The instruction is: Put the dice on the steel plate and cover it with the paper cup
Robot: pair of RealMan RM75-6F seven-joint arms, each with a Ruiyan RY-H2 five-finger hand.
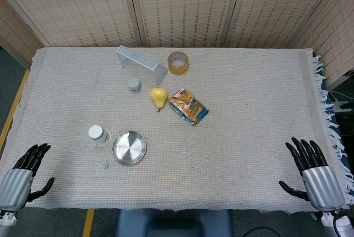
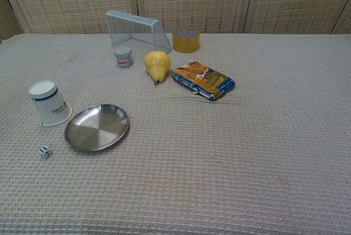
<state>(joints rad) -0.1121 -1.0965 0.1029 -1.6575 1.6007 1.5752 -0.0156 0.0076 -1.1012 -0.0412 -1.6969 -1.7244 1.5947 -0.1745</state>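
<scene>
A small white dice [image 1: 105, 164] [image 2: 45, 151] lies on the cloth just left of the round steel plate [image 1: 129, 148] [image 2: 97, 127]. A white paper cup [image 1: 98, 134] [image 2: 50, 103] stands upside down, just off the plate's far-left rim. My left hand [image 1: 22, 176] hovers at the table's near left corner, fingers spread, holding nothing. At the near right edge my right hand [image 1: 314, 173] is likewise open and empty. Both hands are far from the dice and show only in the head view.
Behind the plate sit a yellow pear [image 1: 159, 96] [image 2: 157, 65], a colourful snack packet [image 1: 188, 106] [image 2: 203, 80], a small grey tin [image 1: 134, 84] [image 2: 123, 56], a tape roll [image 1: 178, 62] [image 2: 186, 40] and a wire mesh rack [image 1: 141, 64] [image 2: 137, 29].
</scene>
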